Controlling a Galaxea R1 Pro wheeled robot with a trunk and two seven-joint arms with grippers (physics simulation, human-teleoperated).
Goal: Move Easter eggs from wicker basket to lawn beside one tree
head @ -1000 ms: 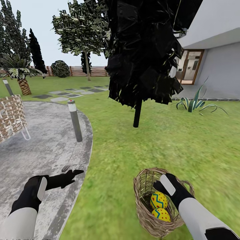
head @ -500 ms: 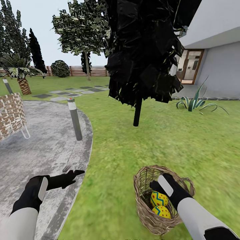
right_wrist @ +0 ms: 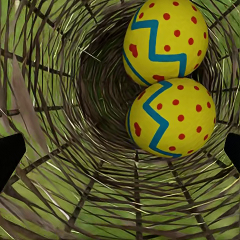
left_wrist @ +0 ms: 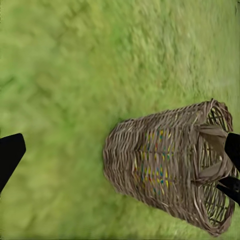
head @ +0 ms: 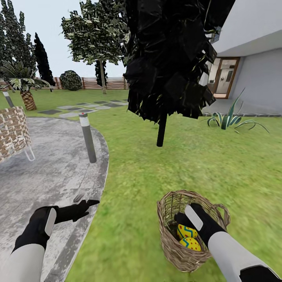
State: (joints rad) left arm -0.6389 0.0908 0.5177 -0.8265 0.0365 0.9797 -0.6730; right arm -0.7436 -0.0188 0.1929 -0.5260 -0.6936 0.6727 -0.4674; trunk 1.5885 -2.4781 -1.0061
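2 Easter eggs [right_wrist: 167, 75] inside wicker basket [head: 172, 243], right claw [head: 184, 221] spread wide above them.

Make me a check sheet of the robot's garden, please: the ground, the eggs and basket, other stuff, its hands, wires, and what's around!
Surface: flat bright green lawn, beside a grey paved path.
Job's things: round tan woven wicker basket on the grass; two yellow eggs with blue zigzags and red dots visible inside, touching each other.
Clutter: grey bollard on the paving.
Grippers: right gripper reaching into the basket, open; left gripper over the path edge, holding nothing.
Cables: nothing seen.
Surroundings: black-leaved tree, pale-trunked green tree, palm, house wall.
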